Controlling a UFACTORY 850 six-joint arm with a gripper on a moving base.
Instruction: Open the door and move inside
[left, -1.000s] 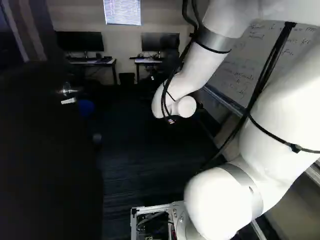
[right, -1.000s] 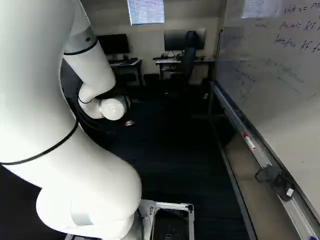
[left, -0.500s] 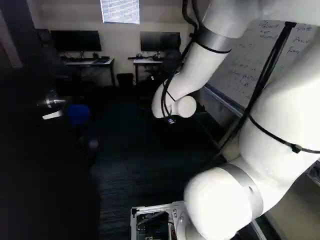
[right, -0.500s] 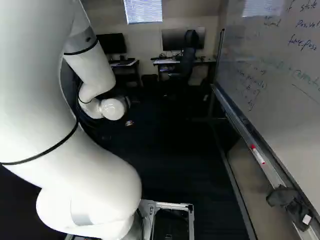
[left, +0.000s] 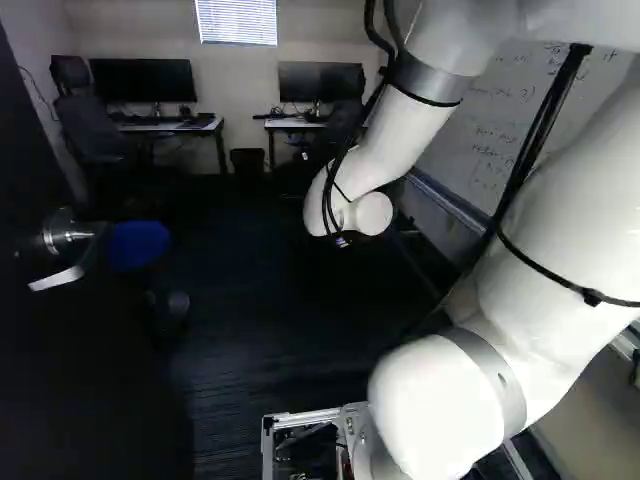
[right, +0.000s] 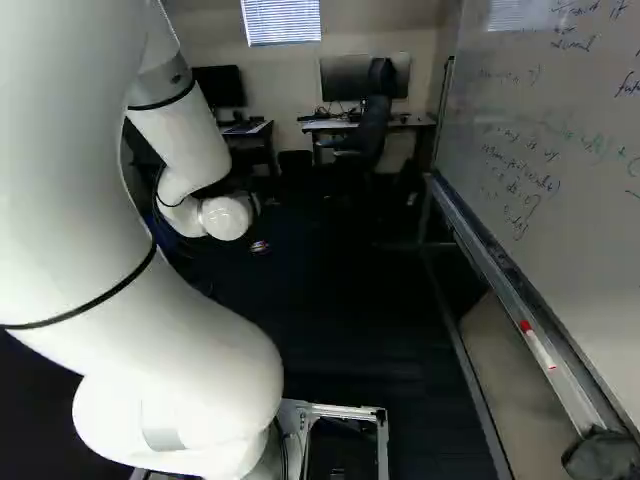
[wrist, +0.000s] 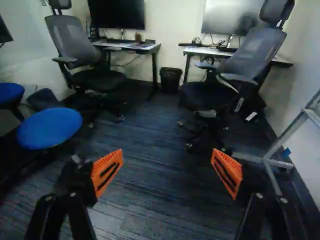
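Though too dark to trace fully, noted at left of left base view: door (left: 90, 380), cut off, handle (left: 57, 278) discernible. Beside handle, stool (left: 137, 244), legs lost in shadow. Rightward, gripper (wrist: 166, 173) obscured in base views, fingers wide apart in wrist view. Far right, whiteboard (right: 560, 110), cropped.

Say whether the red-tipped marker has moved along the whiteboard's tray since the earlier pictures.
No: against the tray and dark cloth, the marker keeps its place; the base has moved.

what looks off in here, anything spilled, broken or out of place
Nothing visible looks spilled or broken. At most, the dark crumpled bundle on the whiteboard ledge, near the marker, looks a bit untidy.
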